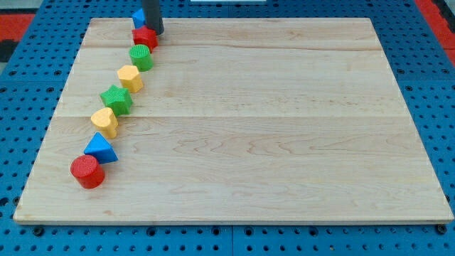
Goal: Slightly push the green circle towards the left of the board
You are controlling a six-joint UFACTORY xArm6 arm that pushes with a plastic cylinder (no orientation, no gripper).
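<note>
The green circle lies near the board's top left, in a slanted row of blocks. My tip is at the view's top, just above and to the right of the green circle, right beside the red block and a blue block that the rod partly hides. Below the green circle the row runs down-left: a yellow block, a green star, a yellow block, a blue triangle and a red circle.
The wooden board lies on a blue perforated table. The board's left edge runs close to the lower blocks of the row.
</note>
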